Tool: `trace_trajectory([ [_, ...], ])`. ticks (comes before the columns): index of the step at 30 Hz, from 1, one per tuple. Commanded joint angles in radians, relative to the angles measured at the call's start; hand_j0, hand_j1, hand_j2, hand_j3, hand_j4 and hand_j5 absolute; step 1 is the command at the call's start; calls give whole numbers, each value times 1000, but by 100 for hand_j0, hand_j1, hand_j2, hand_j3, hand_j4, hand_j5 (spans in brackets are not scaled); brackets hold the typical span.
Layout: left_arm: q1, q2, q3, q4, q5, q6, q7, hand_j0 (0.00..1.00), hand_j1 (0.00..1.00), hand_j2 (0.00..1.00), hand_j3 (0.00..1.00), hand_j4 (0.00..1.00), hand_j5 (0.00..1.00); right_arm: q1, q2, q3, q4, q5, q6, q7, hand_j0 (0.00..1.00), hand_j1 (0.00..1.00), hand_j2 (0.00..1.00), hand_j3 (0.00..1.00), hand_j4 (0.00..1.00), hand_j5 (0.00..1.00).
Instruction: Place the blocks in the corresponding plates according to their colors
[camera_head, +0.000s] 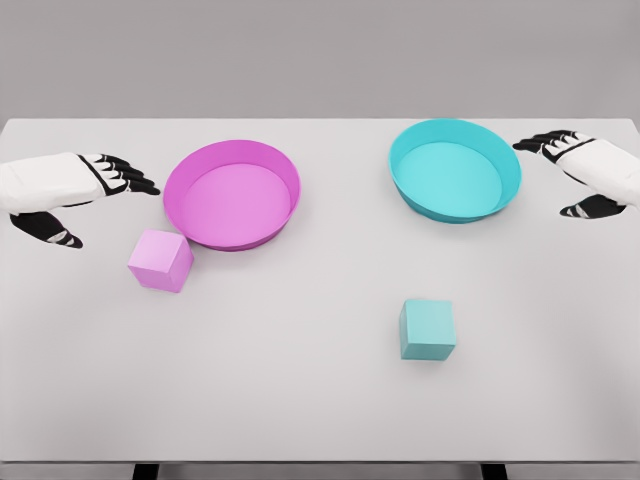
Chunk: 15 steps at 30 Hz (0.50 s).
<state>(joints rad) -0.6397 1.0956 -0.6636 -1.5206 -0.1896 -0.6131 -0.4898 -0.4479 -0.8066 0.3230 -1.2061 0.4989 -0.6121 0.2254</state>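
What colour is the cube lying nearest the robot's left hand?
Pink: the small pink cube, seen in the head view, beside the round pink plate.

Single head view, mounted high at the near edge of the table (320, 410), facing forward and steeply down. It stands far enough back to take in the tabletop from near edge to far edge, against a plain grey backdrop.

You have the pink block (160, 260) at seven o'clock of the pink plate (232, 194), the teal block (428, 329) at six o'clock of the teal plate (455, 170).
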Motion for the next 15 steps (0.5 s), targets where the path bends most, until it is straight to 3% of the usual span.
trace_trajectory([
  [1, 0, 1, 1, -1, 6, 2, 0, 100, 100, 100, 100, 100, 100, 0, -5, -1, -4, -5, 1, 0, 100, 100, 100, 100, 100, 100],
  [4, 2, 1, 1, -3, 4, 2, 0, 100, 100, 100, 100, 100, 100, 0, 0, -7, -1, -11, 1, -8, 100, 100, 100, 100, 100, 100],
  [6, 2, 1, 1, -4, 2, 2, 0, 100, 100, 100, 100, 100, 100, 49, 1, -100, -6, -51, 1, -3, 100, 100, 100, 100, 100, 100],
  [7, 5, 1, 1, -4, 2, 2, 0, 100, 100, 100, 100, 100, 100, 75, -2, -160, -44, -51, 1, 2, 100, 100, 100, 100, 100, 100],
  [9, 6, 1, -1, -3, 4, 2, 0, 100, 100, 100, 100, 100, 100, 83, -45, -147, -111, -51, 1, 29, 100, 100, 100, 100, 100, 100],
  [12, 14, -2, -1, -16, -37, 2, -27, 100, 100, 100, 100, 100, 100, 63, -112, 0, -159, -49, 1, 34, 100, 100, 100, 100, 100, 100],
  [15, 15, -25, -10, -58, -59, 2, -30, 100, 100, 100, 100, 100, 100, -64, -187, 254, -201, -49, 1, 35, 100, 100, 100, 100, 100, 100],
])
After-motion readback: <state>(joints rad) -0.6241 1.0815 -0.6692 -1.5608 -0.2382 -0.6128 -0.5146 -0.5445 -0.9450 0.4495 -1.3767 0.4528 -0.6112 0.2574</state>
